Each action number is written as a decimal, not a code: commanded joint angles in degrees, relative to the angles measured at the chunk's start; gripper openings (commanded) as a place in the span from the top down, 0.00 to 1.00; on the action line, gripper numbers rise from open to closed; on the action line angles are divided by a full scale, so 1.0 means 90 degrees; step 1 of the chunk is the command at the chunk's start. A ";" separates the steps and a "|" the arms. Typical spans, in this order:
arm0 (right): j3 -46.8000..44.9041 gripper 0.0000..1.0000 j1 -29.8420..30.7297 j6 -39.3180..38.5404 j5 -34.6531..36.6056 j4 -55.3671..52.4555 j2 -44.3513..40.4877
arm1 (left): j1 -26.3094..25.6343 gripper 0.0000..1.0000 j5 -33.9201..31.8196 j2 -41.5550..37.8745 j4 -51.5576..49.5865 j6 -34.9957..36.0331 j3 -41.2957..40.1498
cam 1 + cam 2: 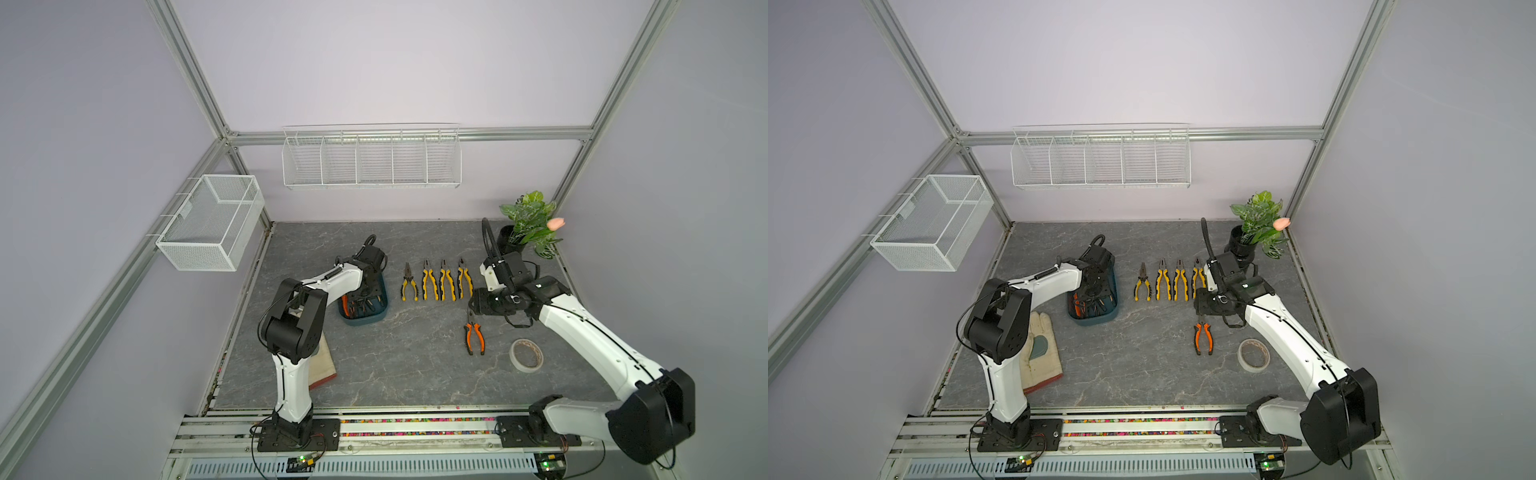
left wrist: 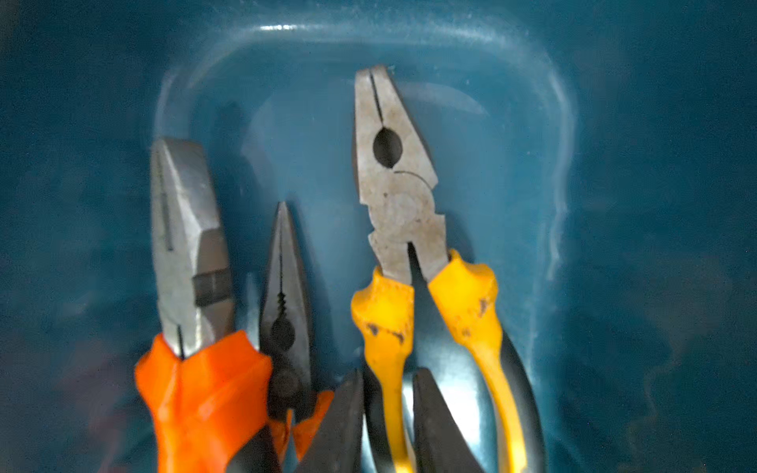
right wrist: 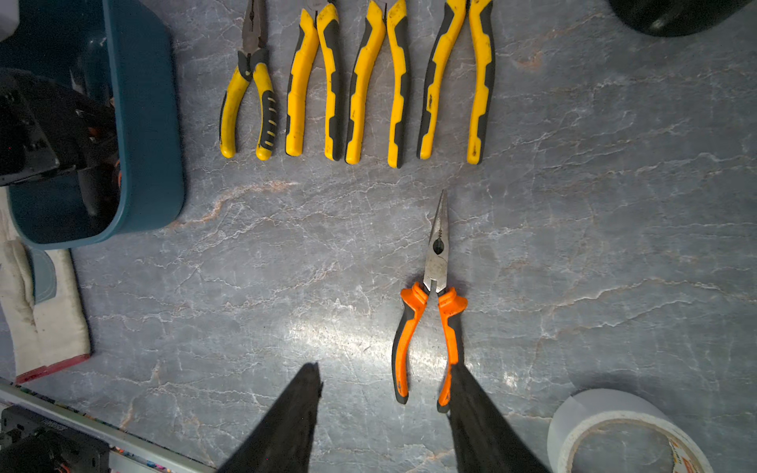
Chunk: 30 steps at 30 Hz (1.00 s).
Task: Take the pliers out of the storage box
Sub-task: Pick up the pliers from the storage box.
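The dark teal storage box (image 1: 365,322) (image 1: 1096,321) stands left of centre, and my left gripper (image 1: 365,299) (image 1: 1094,297) reaches down into it. In the left wrist view its dark fingers (image 2: 348,409) clamp one handle of yellow-handled pliers (image 2: 393,184) lying on the box floor (image 2: 614,164). Two orange-handled pliers (image 2: 200,389) (image 2: 284,307) lie beside them. Several yellow-handled pliers (image 1: 436,284) (image 3: 368,82) lie in a row on the table. My right gripper (image 1: 473,309) (image 3: 385,370) hangs open just above the table, beside orange long-nose pliers (image 1: 474,337) (image 3: 436,262).
A roll of white tape (image 1: 514,357) (image 3: 581,413) lies right of the orange pliers. A work glove (image 1: 1040,353) lies by the left arm. A potted plant (image 1: 528,228) fills the back right corner. A mesh basket (image 1: 212,220) and a wire rack (image 1: 370,160) hang on the walls.
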 commanded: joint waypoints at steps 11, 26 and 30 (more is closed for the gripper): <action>-0.0192 0.46 0.0028 0.0105 -0.0144 0.0114 -0.0086 | 0.0020 1.00 0.0213 0.0132 0.0048 -0.0080 -0.0254; -0.0251 0.47 0.0037 0.0139 -0.0141 0.0114 -0.0212 | 0.0036 0.83 0.0465 0.0555 -0.0331 0.0218 0.0096; -0.0247 0.47 0.0035 0.0145 -0.0150 0.0110 -0.0232 | 0.0036 0.73 0.0630 0.0748 -0.0492 0.0340 0.0189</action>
